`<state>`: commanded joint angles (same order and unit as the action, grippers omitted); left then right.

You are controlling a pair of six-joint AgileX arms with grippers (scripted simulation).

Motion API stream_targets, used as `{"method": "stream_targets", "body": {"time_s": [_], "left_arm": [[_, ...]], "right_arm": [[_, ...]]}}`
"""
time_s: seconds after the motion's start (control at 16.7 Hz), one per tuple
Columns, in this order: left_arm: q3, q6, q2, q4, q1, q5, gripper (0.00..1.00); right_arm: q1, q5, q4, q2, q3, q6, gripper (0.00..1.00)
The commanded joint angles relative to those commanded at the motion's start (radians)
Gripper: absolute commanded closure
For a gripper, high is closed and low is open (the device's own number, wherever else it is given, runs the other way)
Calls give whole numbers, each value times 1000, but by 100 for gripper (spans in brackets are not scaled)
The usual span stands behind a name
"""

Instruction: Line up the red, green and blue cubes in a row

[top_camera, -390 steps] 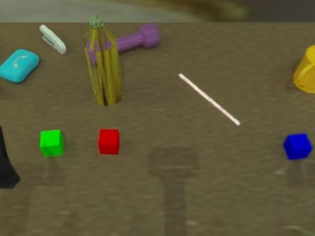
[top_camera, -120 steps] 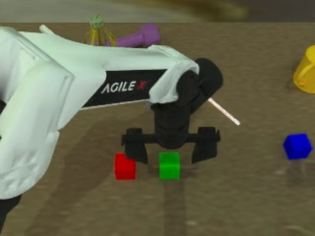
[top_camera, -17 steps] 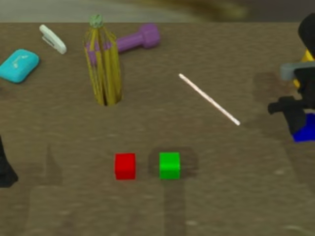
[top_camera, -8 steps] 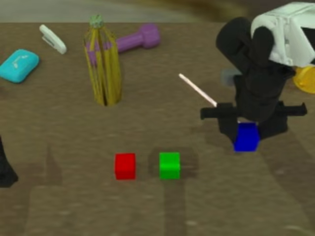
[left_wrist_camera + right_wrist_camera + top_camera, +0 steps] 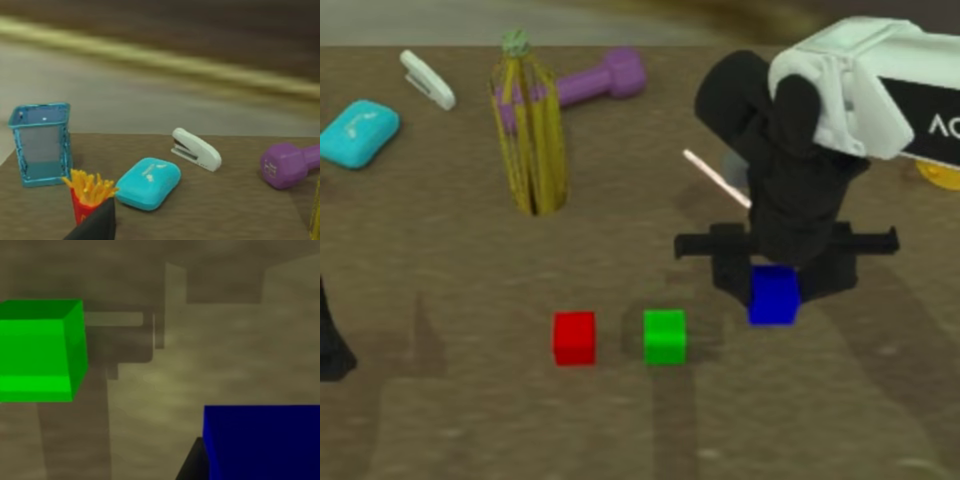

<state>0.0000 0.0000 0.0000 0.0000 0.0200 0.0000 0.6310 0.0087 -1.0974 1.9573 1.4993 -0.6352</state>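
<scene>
1. The right gripper [image 5: 775, 283] hangs over the table's middle right, its fingers closed on the blue cube [image 5: 773, 295]
2. The red cube [image 5: 574, 338] and the green cube [image 5: 665, 336] sit side by side, slightly apart; blue is up and right of green
3. The left arm [image 5: 332, 345] is parked at the left edge; whether its claw is open cannot be told

Right arm reaches in from the table's right side, wrist pointing down; right gripper [image 5: 774, 285] fingers clamped on the blue cube [image 5: 773, 295]. Left arm parked at the left edge, only its dark tip [image 5: 332, 345] showing.
</scene>
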Motion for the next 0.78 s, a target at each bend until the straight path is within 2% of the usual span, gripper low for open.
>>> {"method": "stream_targets", "body": {"time_s": [0.24,0.54,0.78], "left_arm": [[0,0,0,0,0,0,0],[0,0,0,0,0,0,0],[0,0,0,0,0,0,0]], "right_arm": [[-5,-1,43,13,-33,-2,100],[1,0,227,77,-143,-5,100],[4,1,253,90,-162,-5,100]]}}
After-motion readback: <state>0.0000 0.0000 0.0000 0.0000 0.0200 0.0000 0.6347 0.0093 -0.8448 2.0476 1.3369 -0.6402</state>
